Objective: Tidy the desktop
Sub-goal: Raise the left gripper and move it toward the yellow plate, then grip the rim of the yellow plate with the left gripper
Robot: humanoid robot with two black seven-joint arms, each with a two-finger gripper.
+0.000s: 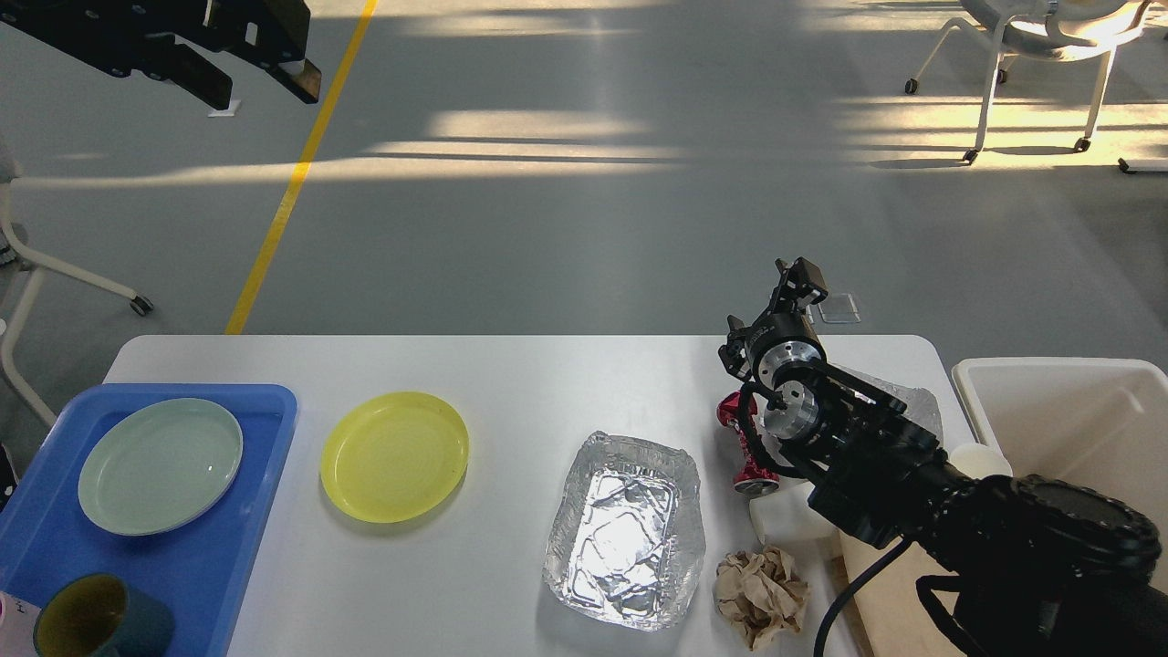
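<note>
Both end effectors show in the head view: the right end effector [800, 278] rises over the far right part of the counter [529, 374], seen large and dark with its fingers spread open, and nothing can be seen in it. At the top left corner, the left end effector [265, 78] hangs high over the floor with its two fingers spread apart and empty. The white counter fills the lower half of the view, wider than anything on it. Behind and under the right arm lie a crushed red can [744, 447], a white bottle [785, 516] on its side and a clear plastic wrapper [912, 401], all partly hidden by the arm. A crumpled brown paper ball [760, 598] sits near the front edge, just beside a dented foil tray [628, 529], which is empty. A yellow plate [394, 456] lies bare left of centre. The blue tray [265, 411] at the left end holds a pale green plate [160, 465] and a dark mug [100, 619] with a yellow inside. A white bin [1004, 374] stands off the right end, with nothing visible inside.
</note>
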